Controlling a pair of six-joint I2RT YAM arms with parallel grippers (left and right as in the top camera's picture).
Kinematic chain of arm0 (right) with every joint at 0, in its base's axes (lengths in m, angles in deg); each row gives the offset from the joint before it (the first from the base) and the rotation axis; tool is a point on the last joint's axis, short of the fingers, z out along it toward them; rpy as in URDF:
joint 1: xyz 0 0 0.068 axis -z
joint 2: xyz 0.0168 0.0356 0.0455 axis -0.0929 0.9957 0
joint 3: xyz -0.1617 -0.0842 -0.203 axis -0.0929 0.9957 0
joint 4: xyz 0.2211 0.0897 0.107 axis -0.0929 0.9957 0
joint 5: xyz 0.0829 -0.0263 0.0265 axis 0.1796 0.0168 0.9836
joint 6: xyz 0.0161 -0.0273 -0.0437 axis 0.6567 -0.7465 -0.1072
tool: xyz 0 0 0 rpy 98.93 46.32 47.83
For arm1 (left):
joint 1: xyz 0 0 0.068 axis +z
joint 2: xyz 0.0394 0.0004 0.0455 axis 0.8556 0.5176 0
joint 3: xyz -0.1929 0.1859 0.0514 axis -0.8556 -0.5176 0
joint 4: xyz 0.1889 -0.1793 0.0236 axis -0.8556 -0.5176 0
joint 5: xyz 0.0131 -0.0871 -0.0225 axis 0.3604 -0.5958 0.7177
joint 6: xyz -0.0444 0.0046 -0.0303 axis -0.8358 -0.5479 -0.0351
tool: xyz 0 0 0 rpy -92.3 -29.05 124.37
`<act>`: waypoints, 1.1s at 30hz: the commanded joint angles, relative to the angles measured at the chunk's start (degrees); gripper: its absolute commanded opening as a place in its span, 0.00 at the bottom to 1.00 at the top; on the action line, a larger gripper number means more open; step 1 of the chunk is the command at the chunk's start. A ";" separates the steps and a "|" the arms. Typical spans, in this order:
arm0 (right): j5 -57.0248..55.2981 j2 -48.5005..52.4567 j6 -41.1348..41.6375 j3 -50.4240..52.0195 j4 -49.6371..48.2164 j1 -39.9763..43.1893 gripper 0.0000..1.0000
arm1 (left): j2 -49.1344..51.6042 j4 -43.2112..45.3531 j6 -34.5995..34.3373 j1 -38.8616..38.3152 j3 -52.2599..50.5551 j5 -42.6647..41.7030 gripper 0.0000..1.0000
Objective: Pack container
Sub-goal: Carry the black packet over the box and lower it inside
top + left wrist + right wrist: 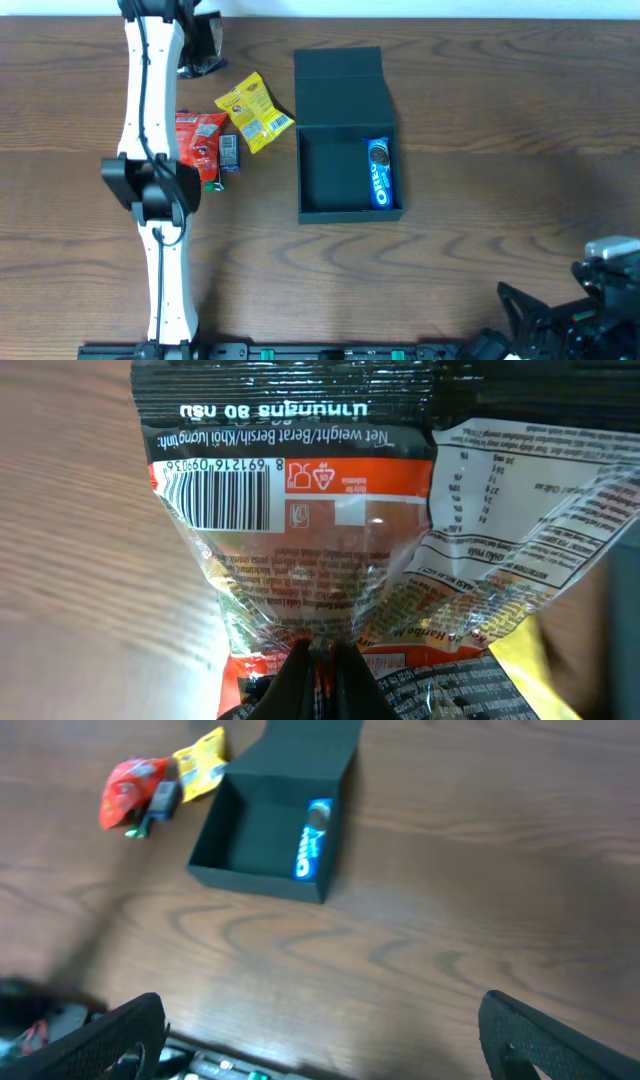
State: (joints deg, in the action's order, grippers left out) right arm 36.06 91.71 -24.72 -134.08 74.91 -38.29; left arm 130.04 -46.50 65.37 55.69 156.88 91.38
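Overhead view of a wooden table (480, 120). Near its middle, the container (330, 170): dark, matte, rectangular, standing open, with the lid flap (340, 85) laid flat behind it on the side far from the robot. Inside the container, along its right wall, a blue Oreo packet (380, 173) lying lengthwise.

Left of the container, a loose cluster of snacks: a yellow packet (253, 112) nearest the container, a red packet (198, 140) further left, and a small dark bar (229, 152) between the two.

Further left again, the white left arm (150, 120), stretched away from the robot and partly covering the red packet. In its wrist view, the left gripper (320, 665) with dark fingertips drawn together, only a hairline between them, right at the crinkled back of a separate dark packet, with barcode (220, 495) and upside-down print filling the picture. Pinching the film or merely against it: cannot tell.

Right gripper (320, 1040) well apart from the container, to its right and nearer the robot, fingers spread wide, holding nothing.
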 commanded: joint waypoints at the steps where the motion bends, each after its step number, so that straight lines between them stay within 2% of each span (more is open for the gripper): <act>1: -5.29 -0.28 2.38 0.00 0.00 0.46 0.99 | -5.97 -2.23 -3.30 -3.85 1.97 0.70 0.06; 9: -5.42 -0.28 3.87 0.00 0.04 0.46 0.99 | -11.32 -14.12 -17.86 -17.33 1.97 0.37 0.06; 13: -5.40 -0.28 3.93 0.00 0.07 0.46 0.99 | -11.30 -14.58 -21.03 -25.24 0.70 -1.27 0.06; 17: -4.04 -0.28 4.31 0.02 0.46 0.46 0.99 | -11.28 -14.56 -27.82 -32.48 0.44 6.43 0.06; 20: -2.82 -0.28 4.26 0.00 0.63 0.46 0.99 | -11.28 -14.58 -26.21 -35.67 0.39 9.64 0.06; 26: -1.60 -0.28 4.20 0.00 0.63 0.46 0.99 | -13.38 -14.58 -19.28 -37.81 -0.79 5.64 0.06; 28: -1.53 -0.28 4.20 0.00 0.63 0.46 0.99 | -16.44 -14.58 -19.32 -37.35 -5.25 4.79 0.06; 31: -1.57 -0.28 4.15 0.02 0.61 0.46 0.99 | -22.86 -14.49 -22.56 -35.82 -15.98 9.03 0.06; 33: -1.57 -0.28 4.02 0.02 0.61 0.46 0.99 | -26.77 -11.06 -23.82 -35.06 -24.33 9.40 0.06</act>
State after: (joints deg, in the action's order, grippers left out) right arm 34.55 91.71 -21.13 -134.06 75.37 -38.29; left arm 109.45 -56.42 43.40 19.10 139.24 97.72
